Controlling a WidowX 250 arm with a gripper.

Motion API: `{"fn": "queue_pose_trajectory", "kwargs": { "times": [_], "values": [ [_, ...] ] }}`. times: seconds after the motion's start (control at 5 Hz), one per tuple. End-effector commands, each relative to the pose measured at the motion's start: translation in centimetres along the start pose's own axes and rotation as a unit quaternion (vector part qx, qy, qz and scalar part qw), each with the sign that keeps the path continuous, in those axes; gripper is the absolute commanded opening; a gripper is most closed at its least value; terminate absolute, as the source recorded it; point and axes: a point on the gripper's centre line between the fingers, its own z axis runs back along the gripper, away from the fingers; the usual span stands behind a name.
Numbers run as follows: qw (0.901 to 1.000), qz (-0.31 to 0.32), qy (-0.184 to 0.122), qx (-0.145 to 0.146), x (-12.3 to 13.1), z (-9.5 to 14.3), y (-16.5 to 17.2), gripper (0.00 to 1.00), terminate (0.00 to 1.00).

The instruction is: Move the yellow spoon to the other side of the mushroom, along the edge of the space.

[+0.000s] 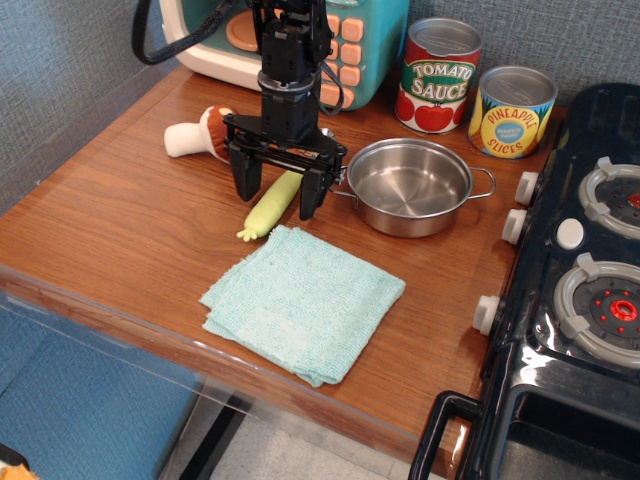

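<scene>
The yellow spoon (268, 208) lies on the brown wood tabletop (120, 230), handle toward the front; its silver bowl is mostly hidden behind my arm. The mushroom (200, 136) lies on its side to the back left, white stem pointing left, cap partly hidden by the gripper. My gripper (277, 197) is open and hangs low over the spoon's handle, one finger on each side of it. It holds nothing.
A steel pot (409, 186) stands just right of the gripper. A light green cloth (302, 300) lies in front. A toy microwave (345, 45) and two cans (437, 74) stand at the back. The black toy stove (575, 290) is at the right.
</scene>
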Motion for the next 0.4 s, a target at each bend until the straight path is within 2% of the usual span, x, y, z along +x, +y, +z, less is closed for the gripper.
{"fn": "queue_pose_trajectory", "kwargs": {
  "times": [0.0,0.2],
  "values": [
    [0.9992,0.002,-0.040,0.006,1.2,1.1,-0.7,0.00,0.00],
    [0.9976,-0.007,-0.069,0.003,0.9,3.4,-0.1,0.00,0.00]
  ]
}}
